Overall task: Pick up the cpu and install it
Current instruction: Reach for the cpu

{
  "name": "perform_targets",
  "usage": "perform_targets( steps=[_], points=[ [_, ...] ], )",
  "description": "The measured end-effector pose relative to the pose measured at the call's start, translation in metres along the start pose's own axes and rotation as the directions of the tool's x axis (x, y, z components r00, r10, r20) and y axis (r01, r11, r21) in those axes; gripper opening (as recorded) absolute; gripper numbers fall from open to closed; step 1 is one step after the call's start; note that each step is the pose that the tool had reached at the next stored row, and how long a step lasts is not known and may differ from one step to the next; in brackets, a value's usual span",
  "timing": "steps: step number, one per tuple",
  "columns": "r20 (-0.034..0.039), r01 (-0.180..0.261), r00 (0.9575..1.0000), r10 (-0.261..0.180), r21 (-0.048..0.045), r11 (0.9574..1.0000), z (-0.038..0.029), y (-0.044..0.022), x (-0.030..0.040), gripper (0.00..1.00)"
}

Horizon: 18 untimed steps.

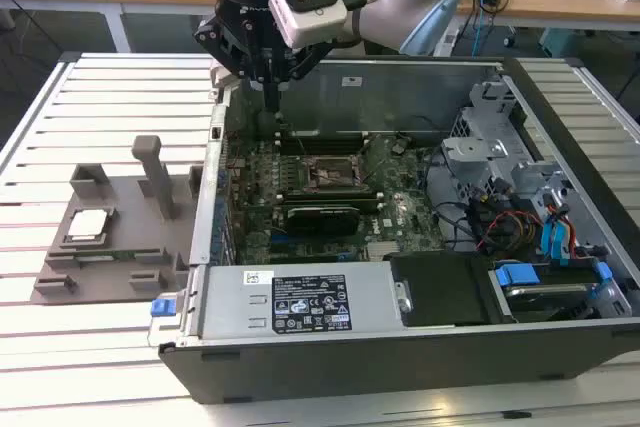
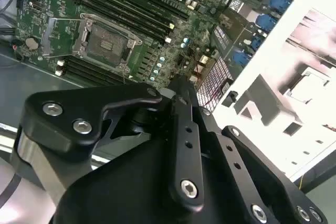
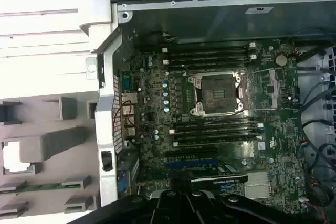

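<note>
Socket [image 1: 335,175] stood open and empty for the cpu [image 1: 88,224], which lay top-up in its grey holder [image 1: 55,282] outside. The gripper [image 1: 272,97] hung above the board [image 1: 400,212], jaws pressed together, empty.

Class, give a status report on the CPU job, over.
Status: gripper shut, empty, above case. The cpu sits on grey holder. Open socket unobstructed.

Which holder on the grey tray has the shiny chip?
The square one toward the exterior view's left of the tall post holds the cpu; the others lack it.
</note>
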<state>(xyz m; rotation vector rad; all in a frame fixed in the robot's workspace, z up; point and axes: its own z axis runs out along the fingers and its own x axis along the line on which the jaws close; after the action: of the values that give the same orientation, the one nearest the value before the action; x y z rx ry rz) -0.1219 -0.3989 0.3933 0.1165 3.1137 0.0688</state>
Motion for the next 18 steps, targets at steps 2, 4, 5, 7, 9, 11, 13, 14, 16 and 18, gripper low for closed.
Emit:
perform_targets(
  steps=[2, 4, 5, 7, 9, 11, 13, 14, 16, 18],
  points=[
    [0.0, 0.0, 1.0, 0.0, 0.0, 1.0, -0.0002, -0.0007, 0.0093, 0.11],
    [0.0, 0.0, 1.0, 0.0, 0.0, 1.0, -0.0005, -0.0014, 0.0185, 0.11],
    [0.0, 0.0, 1.0, 0.0, -0.0001, 1.0, -0.0006, -0.0016, 0.0222, 0.11],
    [0.0001, 0.0, 1.0, 0.0, 0.0, 1.0, -0.0008, -0.0022, 0.0292, 0.11],
    [0.0001, 0.0, 1.0, 0.0, 0.0, 1.0, -0.0011, -0.0031, 0.0414, 0.11],
    [0.0, 0.0, 1.0, 0.0, 0.0, 1.0, -0.0013, -0.0037, 0.0502, 0.11],
    [0.0001, 0.0, 1.0, 0.0, -0.0001, 1.0, -0.0015, -0.0043, 0.0576, 0.11],
    [0.0001, 0.0, 1.0, 0.0, 0.0, 1.0, -0.0017, -0.0047, 0.0639, 0.11],
    [0.0, 0.0, 1.0, 0.0, 0.0, 1.0, -0.0019, -0.0053, 0.0713, 0.11],
    [0.0, 0.0, 1.0, 0.0, 0.0, 1.0, -0.0026, -0.0073, 0.0987, 0.11]
  ],
)
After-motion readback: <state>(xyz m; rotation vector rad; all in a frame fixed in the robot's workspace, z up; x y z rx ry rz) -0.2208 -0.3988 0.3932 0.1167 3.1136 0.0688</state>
